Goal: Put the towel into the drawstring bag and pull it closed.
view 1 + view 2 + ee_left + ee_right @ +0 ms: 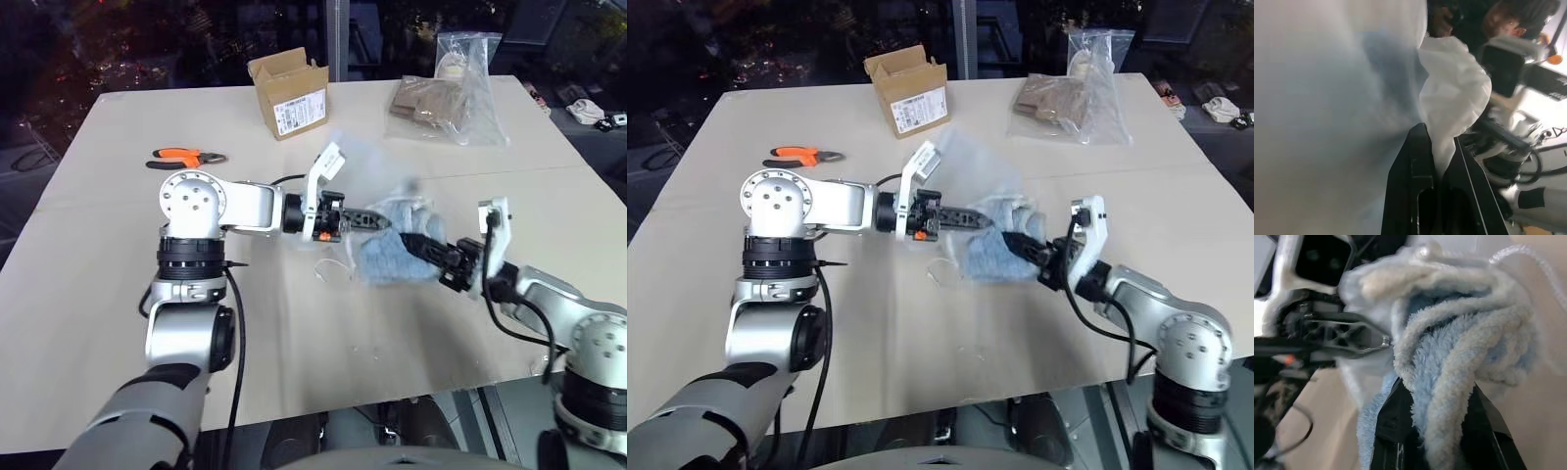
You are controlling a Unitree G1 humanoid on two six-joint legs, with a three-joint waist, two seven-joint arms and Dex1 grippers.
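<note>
Towel within right gripper

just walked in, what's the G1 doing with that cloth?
It's partway through bagging a towel, above the table. The left gripper is shut on the frosted drawstring bag, pinching the bag's film between its fingers. The right gripper is shut on the light-blue towel, which bulges out between its fingers. Both meet in front of the robot, the towel at the bag. How much of it is inside can't be told, and the bag isn't pulled closed yet.
</note>
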